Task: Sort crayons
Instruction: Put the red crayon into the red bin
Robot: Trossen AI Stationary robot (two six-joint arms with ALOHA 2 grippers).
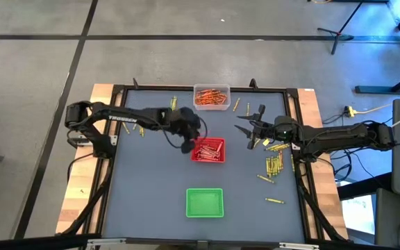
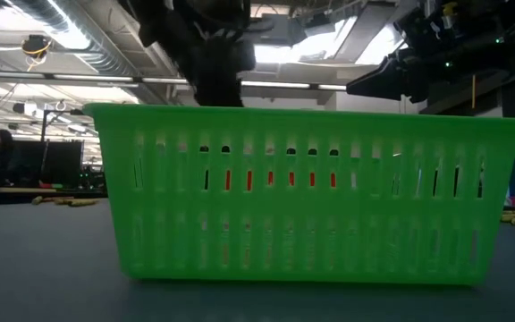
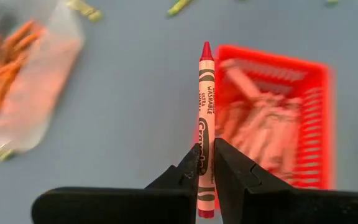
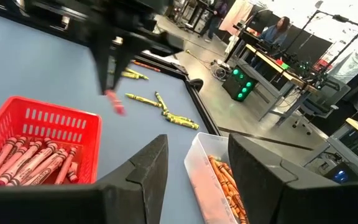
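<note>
1. While the left gripper (image 1: 190, 141) hangs beside the red tray (image 1: 209, 150) on the grey table (image 1: 144, 187), olive crayons (image 1: 273, 165) lie at the right.
2. Low down, a green tray (image 2: 302, 192) hides most of the room.
3. Its fingers (image 3: 188, 165) pinch a red crayon (image 3: 206, 112).
4. The right gripper (image 4: 194, 168) stands wide near the clear tray (image 4: 207, 177); a person (image 4: 277, 30) sits far behind.

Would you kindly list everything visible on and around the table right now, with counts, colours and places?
red tray: one, table centre, holds red crayons
red crayons: several, lying in the red tray
red crayon: one, pinched in the left gripper beside the red tray
clear tray: one, far edge, holds orange crayons
green tray: one, near edge; contents not visible
yellow-green crayons: many, scattered on the table's right side, a few along the far edge
left gripper: shut on the red crayon
right gripper: open, hovering right of the clear tray
</note>
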